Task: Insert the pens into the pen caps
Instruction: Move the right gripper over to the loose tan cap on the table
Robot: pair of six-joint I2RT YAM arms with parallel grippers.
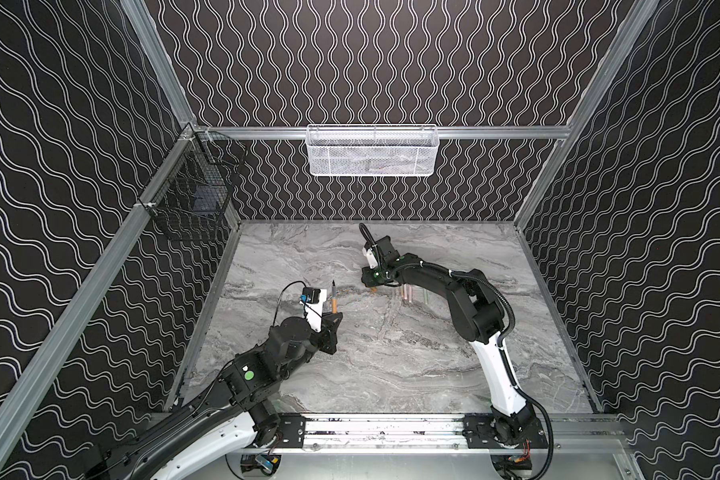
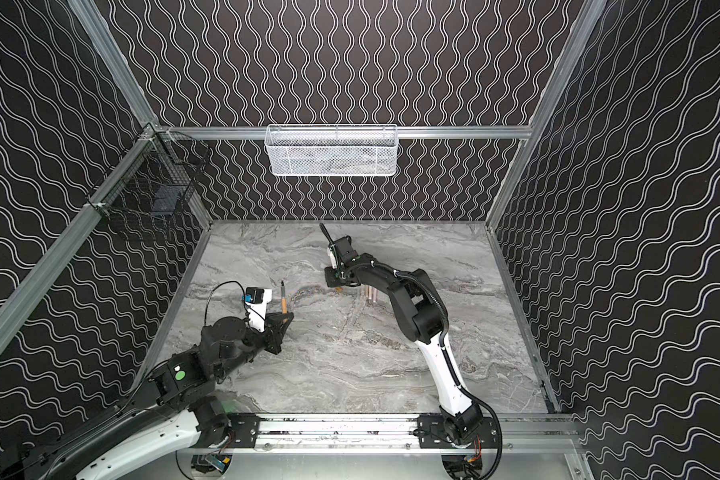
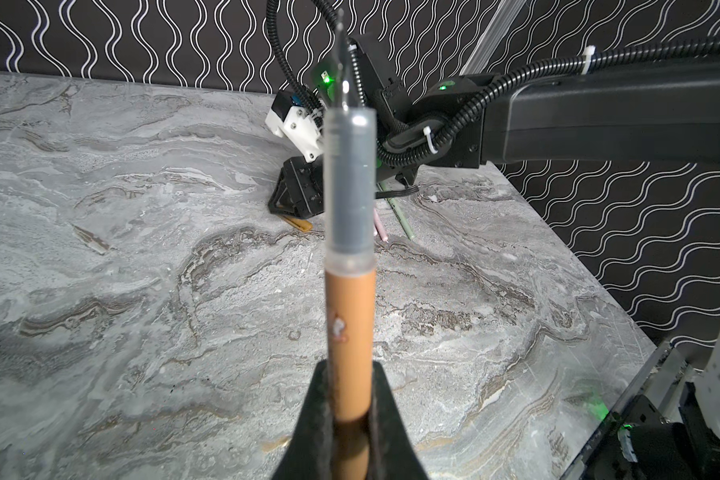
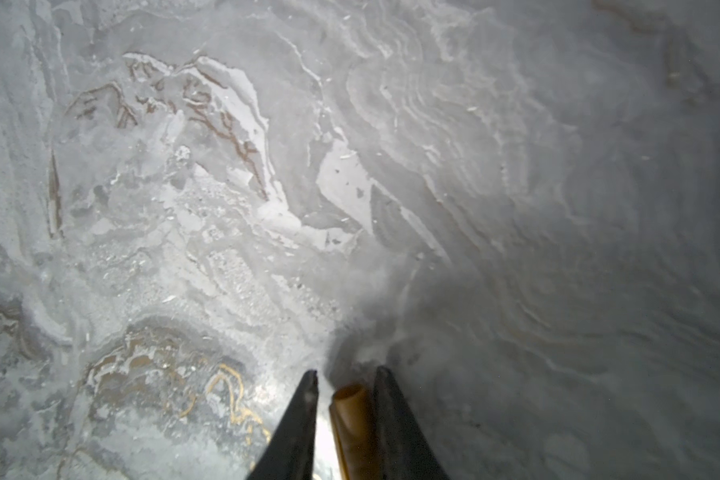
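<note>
Pinching the tan-orange pen (image 3: 350,316), left gripper (image 3: 352,368) is hovering at 9 o'clock over the table (image 1: 391,374), dark tip pointing away. The barrel mark (image 3: 339,328) is showing too blurred to read. At 11 o'clock right gripper (image 4: 346,374) is straddling the tan-orange cap (image 4: 352,415), jaws slightly spread, a gap showing only in right wrist view. At 1 o'clock the right arm (image 1: 454,286) is half hiding pink pen (image 3: 380,227) and green pen (image 3: 400,217).

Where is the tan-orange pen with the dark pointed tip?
In both top views the tan-orange pen sits left of centre, held in the jaws of the left gripper.
</note>
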